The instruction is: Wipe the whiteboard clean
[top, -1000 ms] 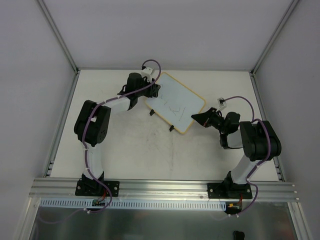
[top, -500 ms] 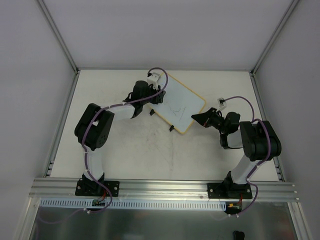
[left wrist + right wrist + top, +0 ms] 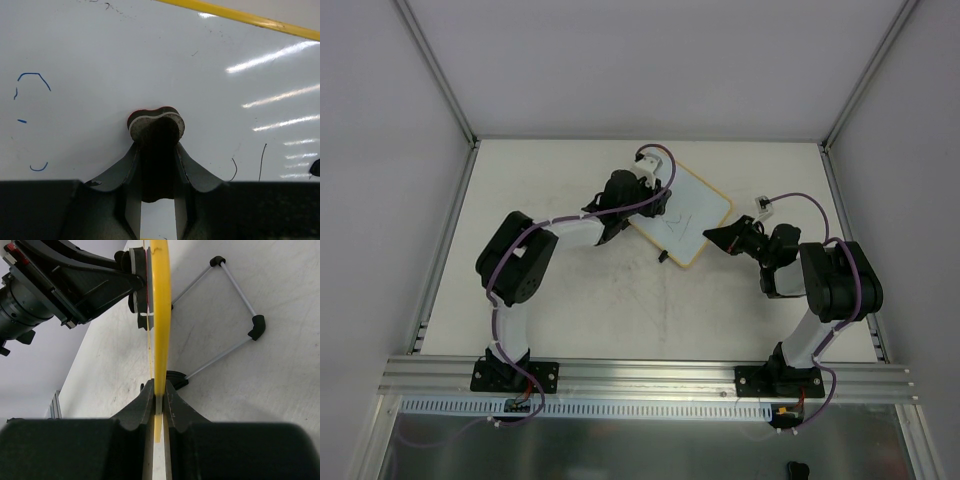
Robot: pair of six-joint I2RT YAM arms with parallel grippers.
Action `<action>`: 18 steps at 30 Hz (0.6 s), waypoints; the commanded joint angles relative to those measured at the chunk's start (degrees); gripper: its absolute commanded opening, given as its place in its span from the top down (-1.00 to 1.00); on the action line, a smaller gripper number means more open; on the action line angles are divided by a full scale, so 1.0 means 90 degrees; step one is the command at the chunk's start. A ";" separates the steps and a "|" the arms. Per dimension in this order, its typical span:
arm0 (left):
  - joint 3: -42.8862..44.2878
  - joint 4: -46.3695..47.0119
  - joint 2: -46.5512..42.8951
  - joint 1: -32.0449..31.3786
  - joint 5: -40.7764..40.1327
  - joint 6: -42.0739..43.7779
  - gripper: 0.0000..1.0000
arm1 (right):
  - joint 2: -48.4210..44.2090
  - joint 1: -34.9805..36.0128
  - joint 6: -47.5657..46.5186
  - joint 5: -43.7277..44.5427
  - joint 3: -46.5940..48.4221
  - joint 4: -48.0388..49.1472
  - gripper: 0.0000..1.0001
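- Here, the left gripper [image 3: 156, 150] has its fingers pinched tight on an eraser block [image 3: 156, 125], dark with a pale layer and a red layer at its far end.
- That far end is pressed flat against the face of the whiteboard [image 3: 110, 55], which fills the view ahead of the fingers.
- On the board, left of this gripper, are a few short blue marks [image 3: 33, 78]. To its right are two thin black strokes [image 3: 263, 161], and the yellow rim [image 3: 250, 20] runs across beyond it.
- The right gripper [image 3: 159, 390] is clamped narrowly on the board's yellow edge, one finger on each face. The board is seen edge-on, straight ahead of it.
- Right of those fingers, the board's wire stand [image 3: 257, 327], with black corner feet, shows against the table [image 3: 280, 405].
- Left of them, the other arm's gripper and its block meet the board's face.
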 commanded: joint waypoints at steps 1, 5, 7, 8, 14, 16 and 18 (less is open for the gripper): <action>-0.0022 -0.0217 0.0216 -0.0731 0.1036 -0.0414 1.00 | 0.0030 0.0111 -0.0310 -0.0208 0.0152 0.1413 1.00; -0.0012 -0.0217 0.0206 -0.1112 0.1016 -0.0355 1.00 | 0.0040 0.0111 -0.0300 -0.0208 0.0161 0.1413 1.00; -0.0012 -0.0227 0.0197 -0.1278 0.0851 -0.0335 1.00 | 0.0040 0.0111 -0.0300 -0.0208 0.0161 0.1413 1.00; -0.0012 -0.0227 0.0197 -0.1347 0.0792 -0.0326 1.00 | 0.0040 0.0111 -0.0300 -0.0208 0.0161 0.1413 1.00; -0.0090 -0.0246 0.0236 -0.1660 0.0411 -0.0432 1.00 | 0.0021 0.0111 -0.0310 -0.0198 0.0152 0.1413 1.00; -0.0158 -0.0227 0.0216 -0.1748 0.0313 -0.0472 1.00 | 0.0030 0.0111 -0.0310 -0.0198 0.0152 0.1413 1.00; -0.0159 -0.0207 0.0226 -0.1835 0.0187 -0.0404 1.00 | 0.0030 0.0111 -0.0310 -0.0198 0.0152 0.1413 1.00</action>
